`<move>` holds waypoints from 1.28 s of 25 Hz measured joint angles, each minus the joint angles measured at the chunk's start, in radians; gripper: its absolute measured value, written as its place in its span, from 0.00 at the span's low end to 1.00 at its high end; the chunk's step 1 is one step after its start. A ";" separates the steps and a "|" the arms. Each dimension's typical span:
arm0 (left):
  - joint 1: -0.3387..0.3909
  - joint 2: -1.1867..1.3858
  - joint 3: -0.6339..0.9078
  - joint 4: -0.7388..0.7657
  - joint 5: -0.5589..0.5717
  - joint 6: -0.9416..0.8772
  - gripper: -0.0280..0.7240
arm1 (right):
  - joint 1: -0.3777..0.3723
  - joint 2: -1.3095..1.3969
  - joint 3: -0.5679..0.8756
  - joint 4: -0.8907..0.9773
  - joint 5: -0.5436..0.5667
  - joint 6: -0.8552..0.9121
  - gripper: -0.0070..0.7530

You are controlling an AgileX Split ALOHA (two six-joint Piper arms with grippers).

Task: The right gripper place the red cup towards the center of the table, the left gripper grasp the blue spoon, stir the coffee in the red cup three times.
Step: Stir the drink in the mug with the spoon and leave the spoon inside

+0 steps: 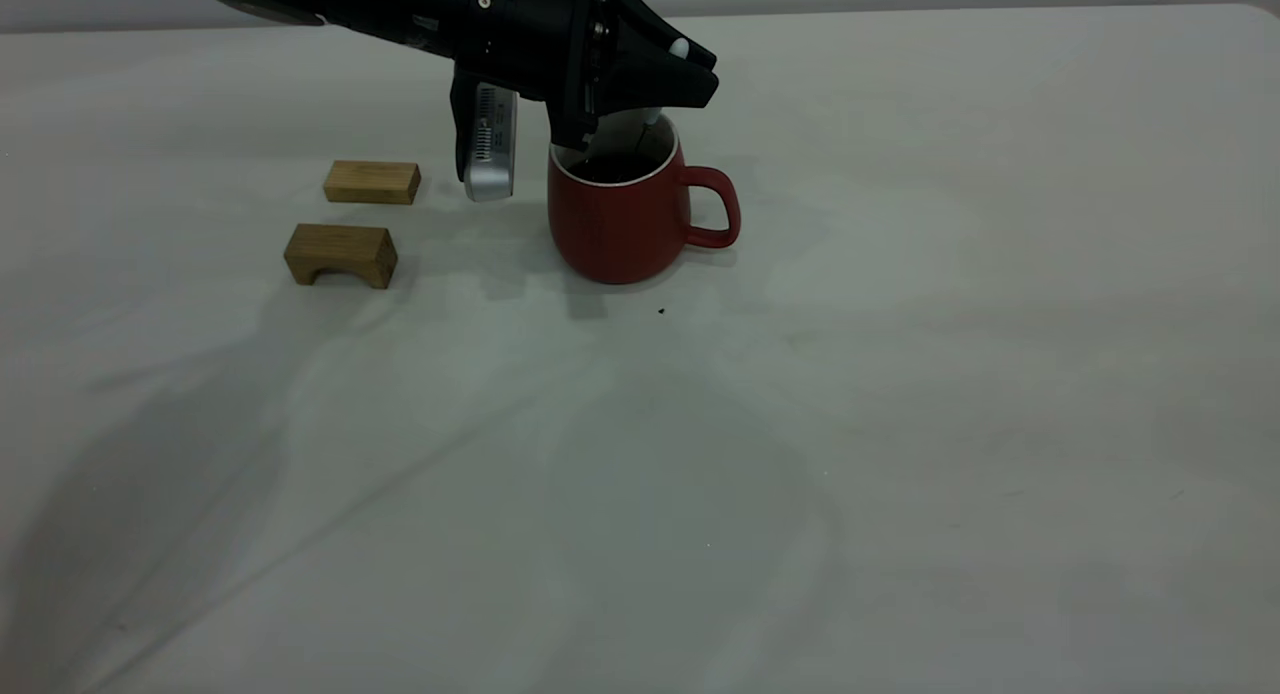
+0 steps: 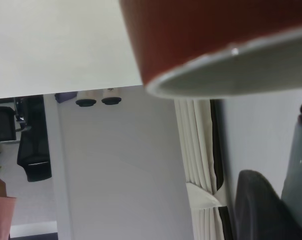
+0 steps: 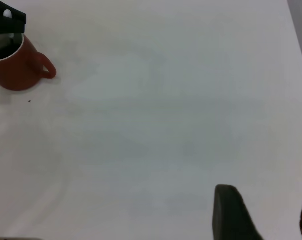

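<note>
Red cup (image 1: 618,224) stands mid-bench (image 1: 900,424), handle to the exterior view's right, coffee (image 1: 612,168) inside. Left gripper (image 1: 668,74) hovers over its rim, jaws clamped on the spoon (image 1: 651,117), which dips toward the coffee. Good stirring means small circles, clear of the wall. Right gripper (image 3: 263,212) waits well apart, jaws spread.

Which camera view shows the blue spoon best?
The exterior view: the blue spoon runs from the left gripper down into the red cup. The right wrist view shows only its pale tip, far off. The left wrist view shows only its handle and neck, close up at the right edge.
</note>
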 joint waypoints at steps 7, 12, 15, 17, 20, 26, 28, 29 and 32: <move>0.000 0.000 0.000 0.003 0.001 -0.011 0.23 | 0.000 0.000 0.000 0.000 0.000 0.000 0.50; 0.002 0.000 0.000 0.034 0.004 -0.048 0.44 | 0.000 0.000 0.000 0.000 0.000 0.000 0.50; 0.002 0.000 0.000 0.061 0.011 -0.047 0.65 | 0.000 0.000 0.000 0.000 0.000 0.000 0.50; 0.002 0.000 0.000 0.079 0.020 -0.032 0.75 | 0.000 0.000 0.000 0.000 0.000 0.000 0.50; 0.003 -0.014 0.000 0.139 0.027 0.017 0.80 | 0.000 0.000 0.000 0.000 0.000 0.000 0.50; 0.004 -0.113 0.000 0.387 0.058 0.085 0.75 | 0.000 0.000 0.000 0.000 0.000 0.000 0.50; 0.004 -0.153 0.000 0.498 0.072 0.088 0.73 | 0.000 0.000 0.000 0.000 0.000 0.000 0.50; 0.004 -0.176 0.000 0.551 0.079 0.089 0.72 | 0.000 0.000 0.000 0.000 0.000 0.000 0.50; 0.004 -0.249 0.000 0.774 0.111 0.095 0.67 | 0.000 0.000 0.000 0.000 0.000 0.000 0.50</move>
